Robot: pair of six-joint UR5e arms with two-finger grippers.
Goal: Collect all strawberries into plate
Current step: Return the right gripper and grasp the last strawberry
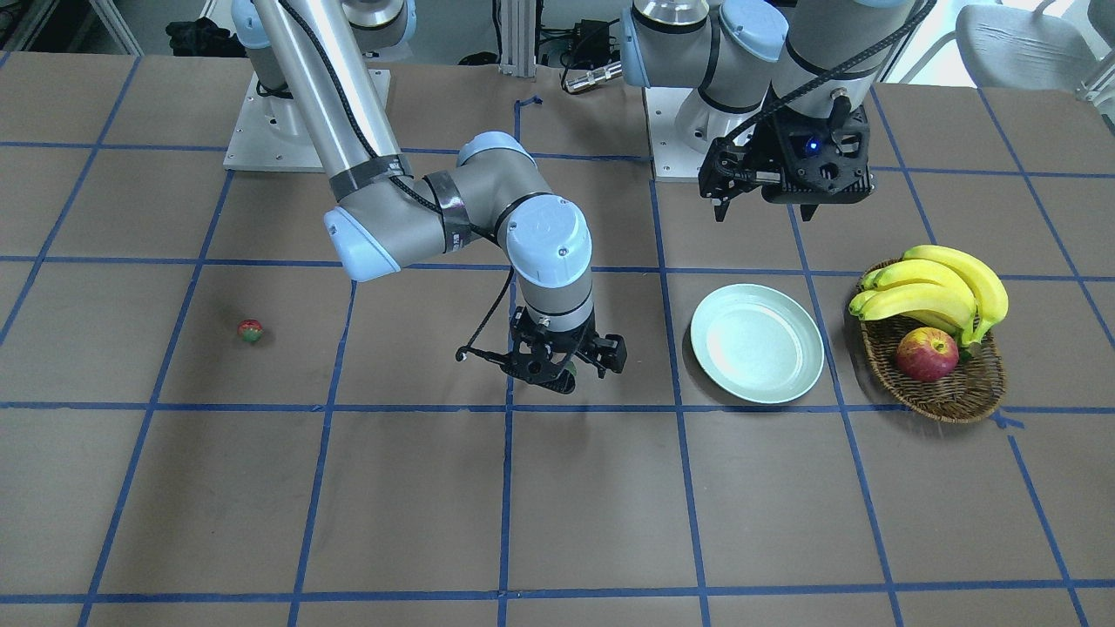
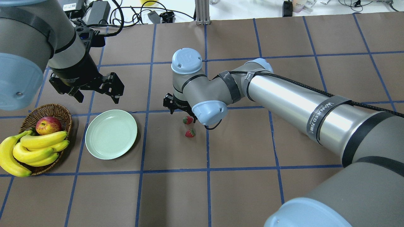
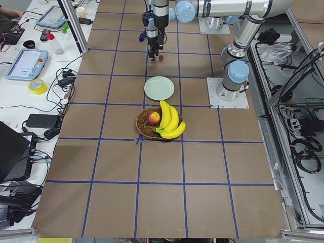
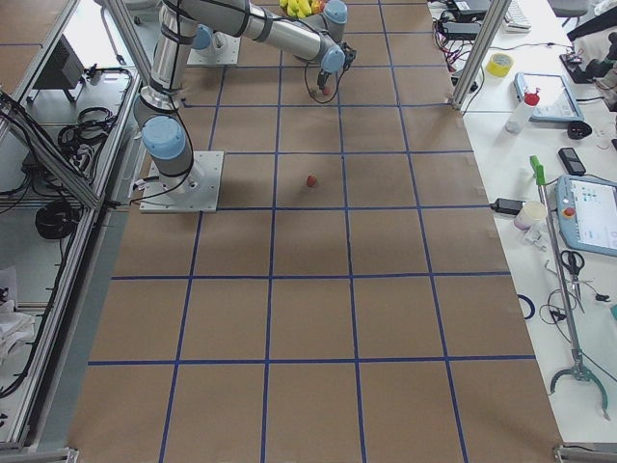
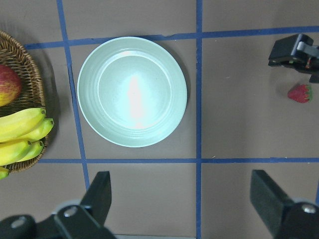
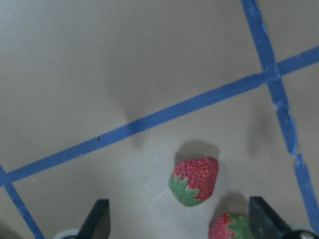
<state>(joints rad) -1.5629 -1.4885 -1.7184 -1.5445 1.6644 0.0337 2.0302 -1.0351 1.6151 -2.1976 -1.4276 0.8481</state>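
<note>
Two strawberries (image 2: pixel 188 119) (image 2: pixel 190 133) lie close together on the table right of the pale green plate (image 2: pixel 111 134). My right gripper (image 6: pixel 182 224) is open and hovers just above them; one strawberry (image 6: pixel 195 180) lies between its fingers, the other (image 6: pixel 227 226) near the right finger. A third strawberry (image 1: pixel 250 330) lies alone far off on the right arm's side. My left gripper (image 5: pixel 183 199) is open and empty, above the plate's (image 5: pixel 132 92) edge nearest the robot. The plate (image 1: pixel 756 343) holds nothing.
A wicker basket (image 2: pixel 47 110) with an apple (image 2: pixel 48 125) and bananas (image 2: pixel 34 148) stands beside the plate on the robot's left. The brown table carries a blue tape grid. The right arm's wrist (image 2: pixel 186 61) hangs over the table's middle.
</note>
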